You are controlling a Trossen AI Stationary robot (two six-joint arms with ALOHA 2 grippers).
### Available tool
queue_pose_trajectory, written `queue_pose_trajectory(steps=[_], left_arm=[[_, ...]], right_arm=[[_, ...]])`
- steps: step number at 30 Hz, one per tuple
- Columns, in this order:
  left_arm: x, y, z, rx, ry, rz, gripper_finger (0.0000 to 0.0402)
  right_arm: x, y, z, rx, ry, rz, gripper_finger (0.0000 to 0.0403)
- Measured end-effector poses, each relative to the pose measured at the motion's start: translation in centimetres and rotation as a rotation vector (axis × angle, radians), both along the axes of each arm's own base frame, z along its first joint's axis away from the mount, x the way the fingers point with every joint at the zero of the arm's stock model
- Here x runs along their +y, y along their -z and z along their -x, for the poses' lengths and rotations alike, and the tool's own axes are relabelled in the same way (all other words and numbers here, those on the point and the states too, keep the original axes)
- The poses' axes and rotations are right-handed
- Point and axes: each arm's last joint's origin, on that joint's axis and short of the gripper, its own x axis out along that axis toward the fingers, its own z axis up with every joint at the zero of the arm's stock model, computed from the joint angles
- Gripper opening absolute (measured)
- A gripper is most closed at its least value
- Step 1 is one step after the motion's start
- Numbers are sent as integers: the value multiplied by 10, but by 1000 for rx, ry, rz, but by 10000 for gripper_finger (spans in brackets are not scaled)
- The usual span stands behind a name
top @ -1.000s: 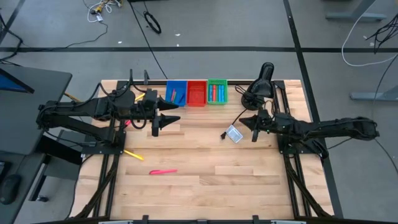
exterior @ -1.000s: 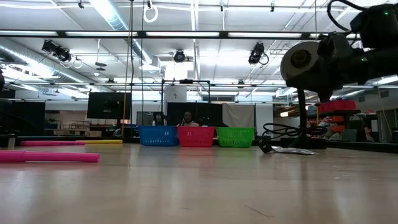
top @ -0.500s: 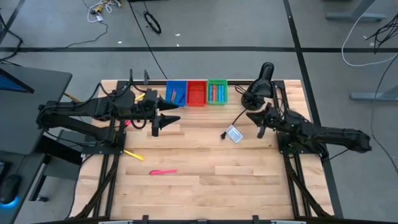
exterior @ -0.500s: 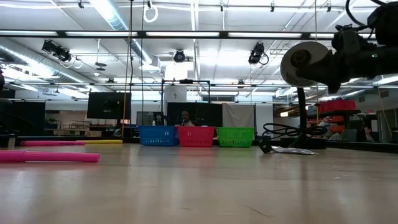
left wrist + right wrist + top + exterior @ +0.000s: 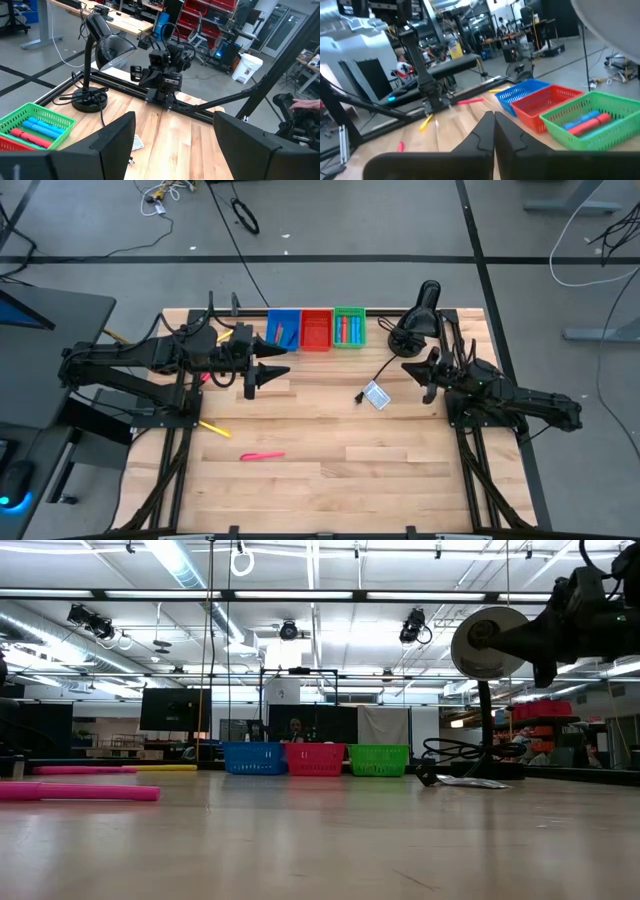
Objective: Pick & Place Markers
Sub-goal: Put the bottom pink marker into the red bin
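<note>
Left gripper [image 5: 268, 372] spread, empty, hanging nr blue bin [image 5: 283, 329]; right gripper [image 5: 427, 390] pressed shut, empty, beside lamp [image 5: 420, 315]; some markers [image 5: 347, 329] binned in green bin [image 5: 349, 327]; pink marker [image 5: 261, 456], yellow marker [image 5: 214, 427] left on table [image 5: 340, 470]; est. partly done.

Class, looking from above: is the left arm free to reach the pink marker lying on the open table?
Probably yes. The pink marker lies alone on bare wood, the left gripper is open and empty, and nothing stands between them.

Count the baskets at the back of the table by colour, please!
Blue rectangular plastic mesh basket: 1
Red rectangular plastic mesh basket: 1
Green rectangular plastic mesh basket: 1
Total: 3
</note>
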Motion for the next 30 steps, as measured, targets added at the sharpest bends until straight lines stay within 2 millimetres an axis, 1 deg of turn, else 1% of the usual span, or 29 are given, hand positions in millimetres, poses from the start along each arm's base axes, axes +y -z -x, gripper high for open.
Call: queue_pose_trajectory(steps=[6, 30], left_arm=[[0, 0, 0, 0, 0, 0, 275], [0, 0, 0, 0, 0, 0, 275]], right_arm=[[0, 0, 0, -13, -7, -49, 8], [0, 1, -1, -6, -8, -51, 11]])
